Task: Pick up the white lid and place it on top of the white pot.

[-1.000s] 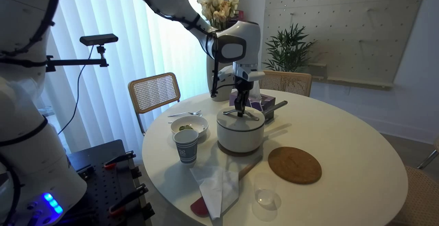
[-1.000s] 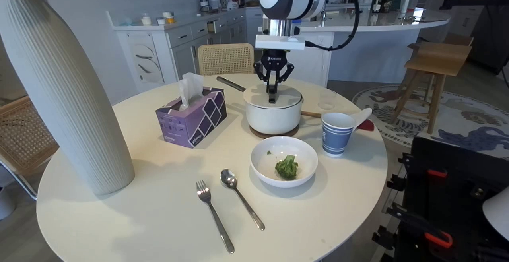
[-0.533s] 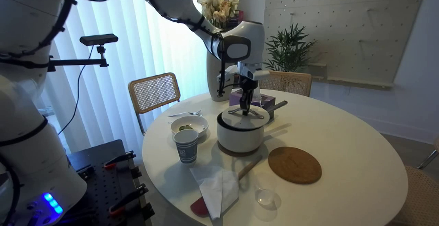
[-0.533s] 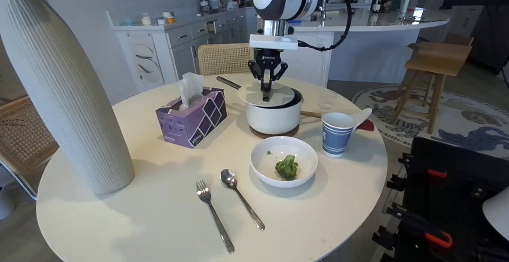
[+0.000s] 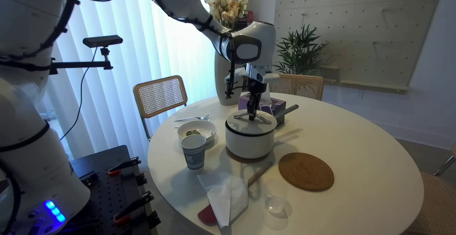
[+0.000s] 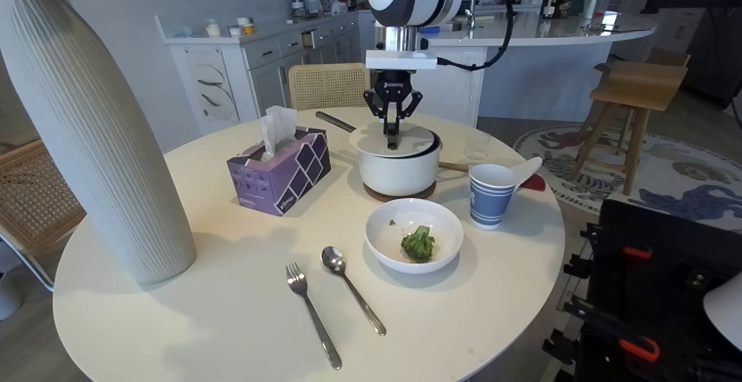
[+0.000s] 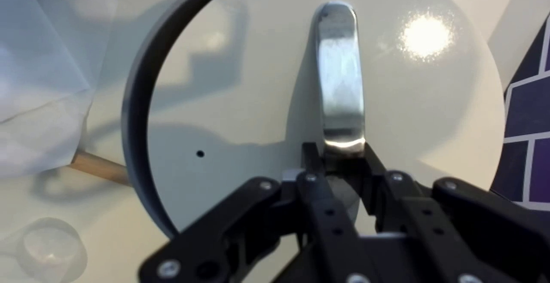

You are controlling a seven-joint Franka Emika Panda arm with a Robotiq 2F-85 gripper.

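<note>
The gripper (image 7: 342, 156) pinches the metal handle (image 7: 341, 77) of the white lid (image 5: 251, 126); in the wrist view we see its fingers (image 7: 311, 158) on either side of that handle. We find the lid over the white pot (image 5: 250, 144), off-centre toward the pot's long handle (image 6: 336, 122), with a dark crescent of the pot showing on the roughly opposite side; we cannot tell whether lid and pot touch. Under the pot we see a brown round mat (image 5: 245, 160), and just beside the pot, in an exterior view, a brown disc (image 5: 306, 172). Near the pot stand a purple tissue box (image 6: 278, 176), a blue-striped cup (image 6: 490, 199) and a white bowl (image 6: 446, 231) holding broccoli (image 6: 418, 245). A fork (image 6: 313, 315) and a spoon (image 6: 355, 292) lie farther from the pot than the bowl does.
</note>
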